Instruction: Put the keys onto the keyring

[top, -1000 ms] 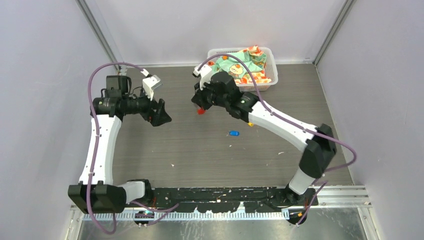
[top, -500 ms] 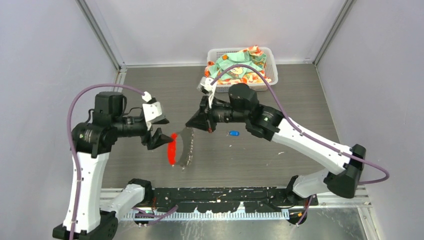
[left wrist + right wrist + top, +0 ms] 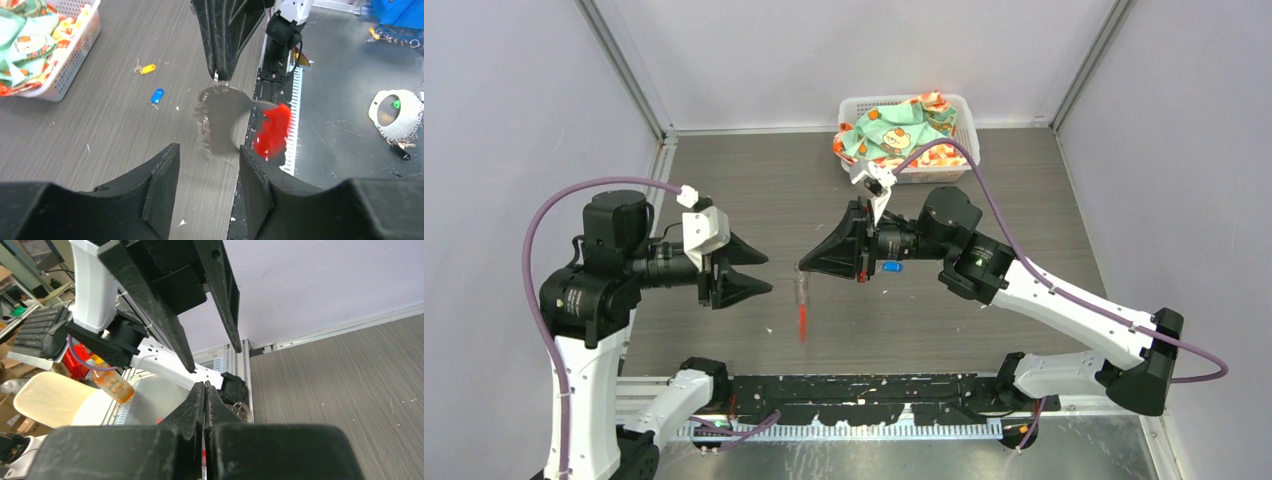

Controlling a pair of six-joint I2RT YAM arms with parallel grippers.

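The keyring (image 3: 218, 117), a swinging grey blur with its red tag (image 3: 270, 132), dangles just below the right end effector (image 3: 805, 268), which pinches its top; the left end effector (image 3: 208, 151) faces it, spread and empty. The blue key (image 3: 157, 96) and yellow key (image 3: 144, 68) lie on the table (image 3: 724, 190) beyond the right end effector, unthreaded. This looks like a handover: the left should clamp the ring once it settles. Since half a second ago the left has narrowed and the ring hangs straighter

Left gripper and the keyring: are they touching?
Apart. The top external view shows bare table between the open left gripper and the keyring, which hangs from the right gripper.
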